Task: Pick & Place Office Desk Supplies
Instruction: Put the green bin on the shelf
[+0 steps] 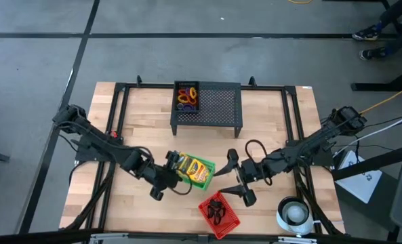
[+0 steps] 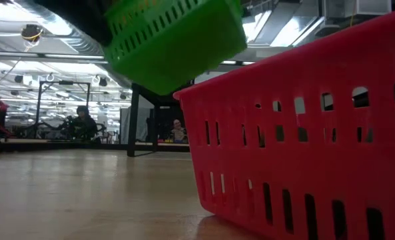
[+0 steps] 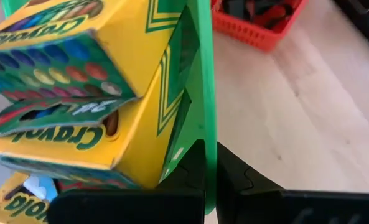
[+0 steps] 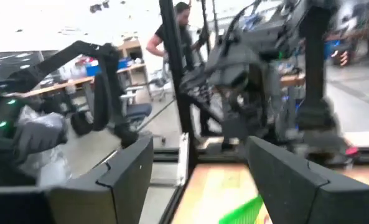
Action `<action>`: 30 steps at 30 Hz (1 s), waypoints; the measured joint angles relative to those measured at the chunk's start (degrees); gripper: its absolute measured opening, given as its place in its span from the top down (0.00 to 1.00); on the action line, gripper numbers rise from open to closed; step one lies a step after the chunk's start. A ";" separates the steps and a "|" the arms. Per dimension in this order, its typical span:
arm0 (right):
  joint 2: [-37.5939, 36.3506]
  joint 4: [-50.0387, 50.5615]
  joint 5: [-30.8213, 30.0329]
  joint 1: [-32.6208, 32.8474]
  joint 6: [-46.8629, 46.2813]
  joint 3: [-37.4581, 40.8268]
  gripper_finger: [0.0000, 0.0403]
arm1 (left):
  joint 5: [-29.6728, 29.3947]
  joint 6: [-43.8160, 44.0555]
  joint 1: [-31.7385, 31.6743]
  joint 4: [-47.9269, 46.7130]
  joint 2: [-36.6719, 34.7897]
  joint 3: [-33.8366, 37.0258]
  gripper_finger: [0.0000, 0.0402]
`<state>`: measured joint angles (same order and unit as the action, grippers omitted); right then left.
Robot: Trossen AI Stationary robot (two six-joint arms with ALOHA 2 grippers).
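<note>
Left tool (image 1: pixel 168 167) clamps the green basket (image 1: pixel 195 171) wall, lifting its crayon boxes (image 3: pixel 66 81) off the counter (image 1: pixel 146 115). Right tool (image 1: pixel 236 177) waits beside it, fingers apart, probably for a handover.

Black mesh stand (image 1: pixel 214 108) at the far edge of the wooden desk (image 1: pixel 268 135), white roll (image 1: pixel 295 213) at its near right corner, people seated in the room behind (image 2: pixel 84 123).

Pale wood worktop (image 1: pixel 268 129), smooth with a soft sheen. Green basket (image 2: pixel 177 40) and red basket (image 2: pixel 304 133): slotted plastic, slightly glossy. Crayon boxes (image 3: pixel 78 93): printed card, satin. Mesh stand (image 1: pixel 217 105) at twelve o'clock: matt black perforated metal.
</note>
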<state>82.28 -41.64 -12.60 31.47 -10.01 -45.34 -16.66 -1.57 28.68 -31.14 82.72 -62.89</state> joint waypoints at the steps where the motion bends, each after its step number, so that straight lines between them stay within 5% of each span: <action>1: -0.02 -0.78 -0.30 -0.12 0.70 0.00 0.35 | 0.44 -0.67 -0.56 -0.48 0.00 0.00 0.99; 8: -0.02 -4.72 -9.53 -0.64 4.49 0.00 0.35 | 6.32 -4.19 -3.90 -4.74 0.00 0.00 0.99; 17: 0.00 -2.91 -0.86 -2.04 5.97 0.00 0.35 | 6.18 -11.62 -4.25 -5.61 0.00 0.02 0.99; 22: 0.02 8.79 -10.15 -3.12 6.02 0.01 0.35 | 8.89 -14.03 -5.28 -9.18 0.54 -2.97 0.99; 26: -0.02 18.72 -17.62 -4.95 -3.86 0.00 0.35 | 5.74 -16.44 -5.06 -10.09 0.93 -4.54 0.99; 30: -0.31 22.95 -17.52 -7.09 -13.31 0.07 0.35 | 3.91 -17.03 -5.03 -12.54 2.13 -5.38 0.99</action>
<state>81.97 -18.69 -30.12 24.37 -23.32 -45.28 -12.75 -18.61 23.65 -43.69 84.85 -68.27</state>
